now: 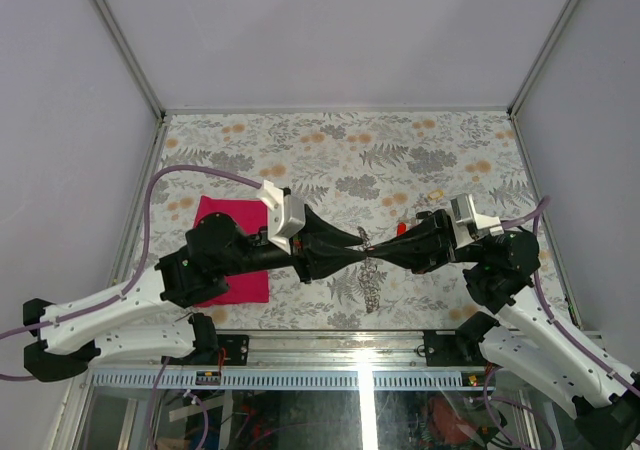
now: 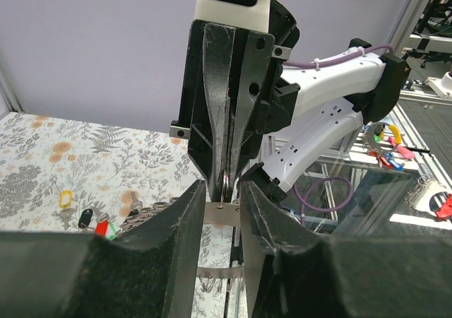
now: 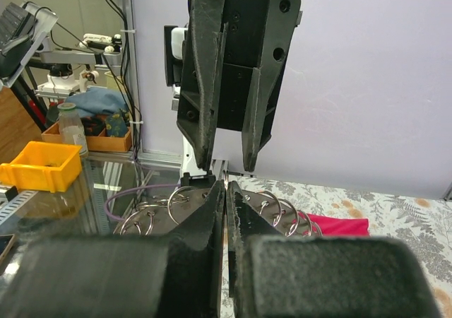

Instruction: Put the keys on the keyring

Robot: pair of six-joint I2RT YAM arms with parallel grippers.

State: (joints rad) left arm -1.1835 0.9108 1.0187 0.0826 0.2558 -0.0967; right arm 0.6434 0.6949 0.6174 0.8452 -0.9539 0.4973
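Observation:
The keyring is a silvery metal strip carrying several split rings. It spreads out to both sides at the tips of the two grippers, which meet tip to tip over the table's near middle. My left gripper is still closing at the right gripper's tips, with its fingers apart. My right gripper is shut on one thin split ring, with its fingers pressed together. The keys, with red, black and green heads, lie on the table behind the right gripper; the red one shows in the top view.
A magenta cloth lies under the left arm and shows in the right wrist view. A small yellow ring lies beside the keys. Metal frame posts and grey walls bound the floral table.

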